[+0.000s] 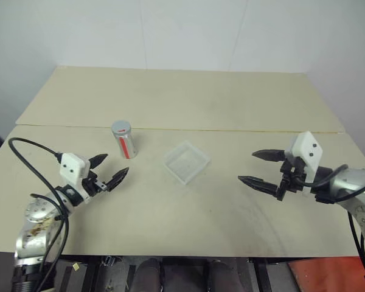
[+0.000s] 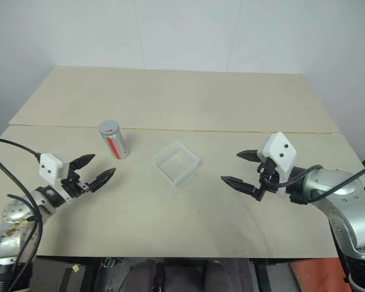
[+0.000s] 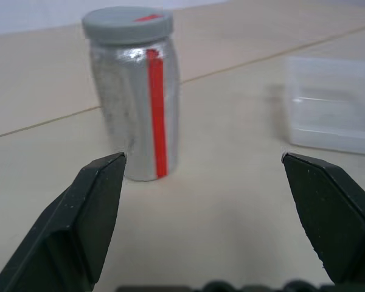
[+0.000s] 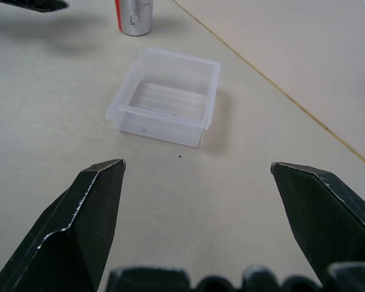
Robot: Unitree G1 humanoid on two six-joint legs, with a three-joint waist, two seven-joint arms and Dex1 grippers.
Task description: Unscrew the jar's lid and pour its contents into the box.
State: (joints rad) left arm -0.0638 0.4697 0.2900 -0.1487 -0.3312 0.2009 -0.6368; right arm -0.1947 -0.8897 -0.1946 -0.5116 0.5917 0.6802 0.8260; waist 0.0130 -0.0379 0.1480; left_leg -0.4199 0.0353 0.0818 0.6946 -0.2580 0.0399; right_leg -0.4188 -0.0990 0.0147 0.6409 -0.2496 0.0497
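Two grippers hover over the table (image 1: pixel 170 91) with fingers spread and empty: the left gripper (image 1: pixel 108 171) just short of the upright, red-striped jar (image 1: pixel 124 142), its grey lid (image 1: pixel 120 127) still on; the right gripper (image 1: pixel 259 168) facing the clear box (image 1: pixel 187 162), well apart.

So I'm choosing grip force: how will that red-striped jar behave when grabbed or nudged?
The jar stands upright, taller than wide, so a nudge near its lid could probably tip it, and being round it may then roll. Its silvery wall looks smooth, so likely somewhat slippery. It seems small and light; a moderate squeeze should do.
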